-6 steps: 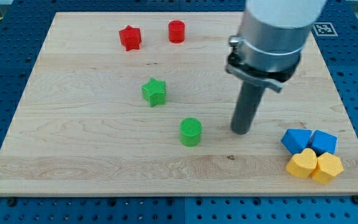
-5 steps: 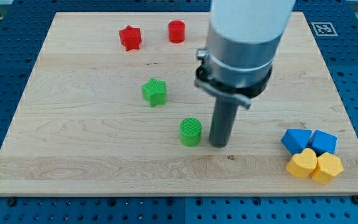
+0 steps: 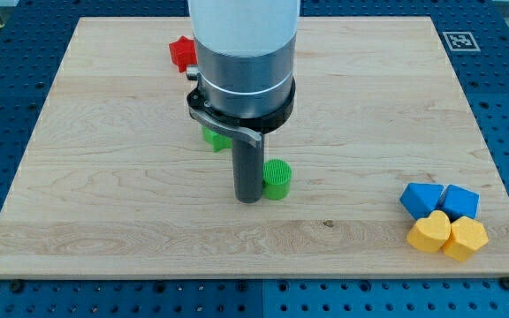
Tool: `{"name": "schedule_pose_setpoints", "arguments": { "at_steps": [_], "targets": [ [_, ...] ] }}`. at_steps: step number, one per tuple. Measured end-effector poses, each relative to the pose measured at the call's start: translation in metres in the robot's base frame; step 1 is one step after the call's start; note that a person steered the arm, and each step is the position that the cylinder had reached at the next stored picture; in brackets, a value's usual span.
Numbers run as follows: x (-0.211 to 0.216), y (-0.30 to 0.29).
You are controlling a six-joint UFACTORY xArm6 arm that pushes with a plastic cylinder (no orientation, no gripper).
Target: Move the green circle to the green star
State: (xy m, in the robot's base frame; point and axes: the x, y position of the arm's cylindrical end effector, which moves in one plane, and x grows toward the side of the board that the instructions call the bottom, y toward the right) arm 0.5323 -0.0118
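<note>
— Where has the rod got to?

— My tip [image 3: 249, 199] sits on the wooden board [image 3: 104, 177], pressed against the green circle [image 3: 277, 178] on that block's side toward the view's left. It carries nothing; it is a bare rod with no jaws, just touching the block's edge.

— And the green circle itself?

— Near the board's middle, a little toward the view's bottom. The green star [image 3: 214, 138] is up and to the view's left of the circle, mostly hidden behind the arm's grey collar; only a green sliver shows.

— What else is around the circle?

— Far toward the view's top and left of it, a red star [image 3: 180, 53] peeks out beside the arm. Well off to the view's right and lower than the circle, two blue blocks [image 3: 438, 199] and a yellow heart and a yellow hexagon huddle together, touching. Their blue shapes I cannot make out exactly.
</note>
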Motion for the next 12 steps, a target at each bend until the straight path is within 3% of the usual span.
{"name": "schedule_pose_setpoints", "arguments": {
  "at_steps": [1, 3, 4, 8, 11, 12],
  "targets": [
    [-0.017, 0.007],
    [0.051, 0.017],
    [0.053, 0.065],
    [0.048, 0.074],
    [-0.022, 0.052],
    [0.002, 0.044]
  ]
}}
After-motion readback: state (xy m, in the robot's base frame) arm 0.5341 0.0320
